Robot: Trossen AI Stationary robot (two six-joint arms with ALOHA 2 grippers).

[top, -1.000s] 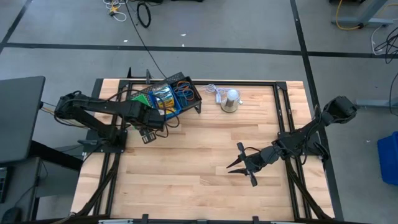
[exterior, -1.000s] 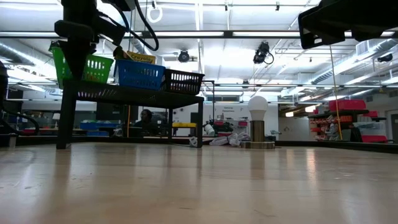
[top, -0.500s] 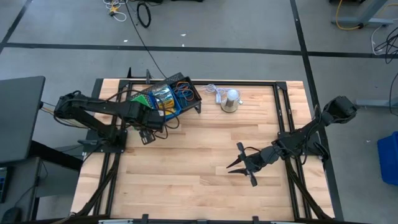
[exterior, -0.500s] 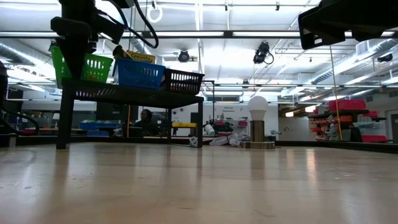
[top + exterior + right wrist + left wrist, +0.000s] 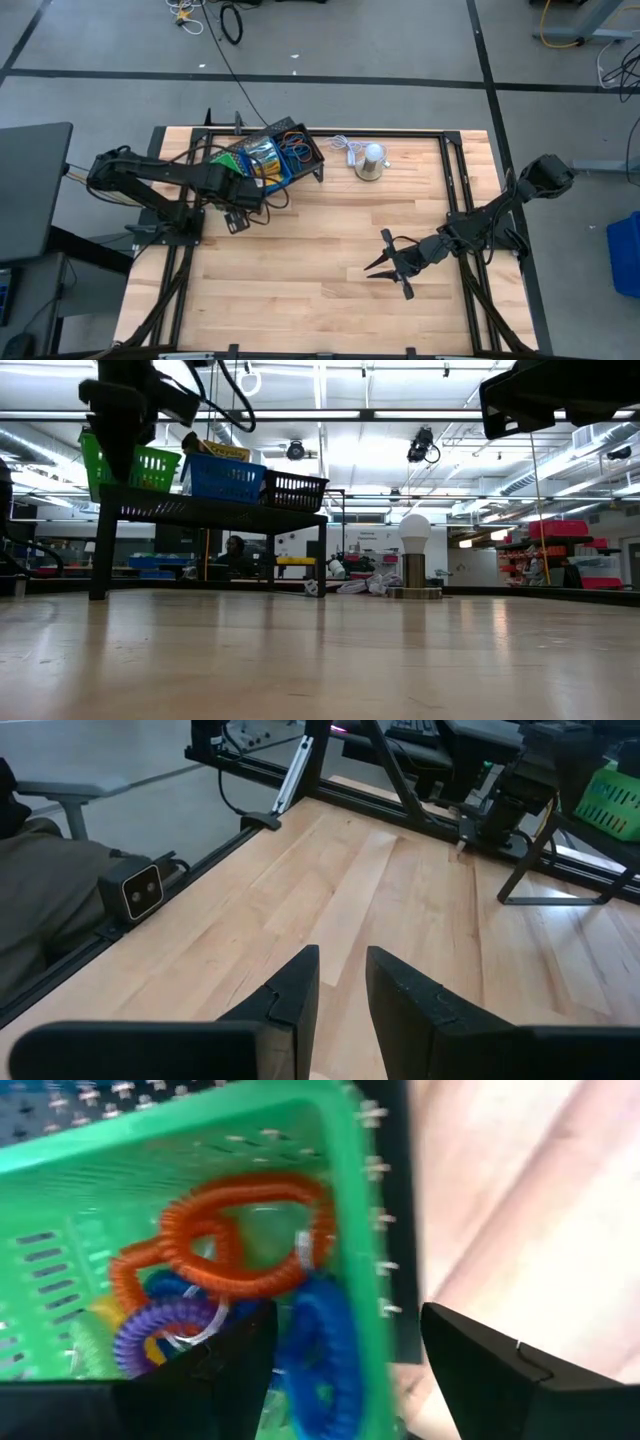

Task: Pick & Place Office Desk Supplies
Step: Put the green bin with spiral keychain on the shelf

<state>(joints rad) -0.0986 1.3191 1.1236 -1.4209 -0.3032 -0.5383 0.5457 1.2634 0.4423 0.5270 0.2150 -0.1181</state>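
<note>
A green tray [image 5: 200, 1140] sits at the left end of the black mesh rack [image 5: 200, 510]. In it lie orange loops [image 5: 240, 1230], a blue loop [image 5: 320, 1345] and a purple loop [image 5: 160, 1330]. My left gripper [image 5: 345, 1350] hangs open above the tray, pointing down, one finger on either side of the blue loop and clear of it. Beside the green tray stand a blue tray [image 5: 225, 478] with a crayon box [image 5: 222, 452] and a black mesh tray [image 5: 295, 490]. My right gripper [image 5: 372, 268] waits open over the table's right half.
A lamp with a round white bulb, a metal post and a white cord stands on the table right of the rack. Bare wood [image 5: 300, 270] stretches between the two arms. Black frame rails [image 5: 455, 180] run along the table's edges.
</note>
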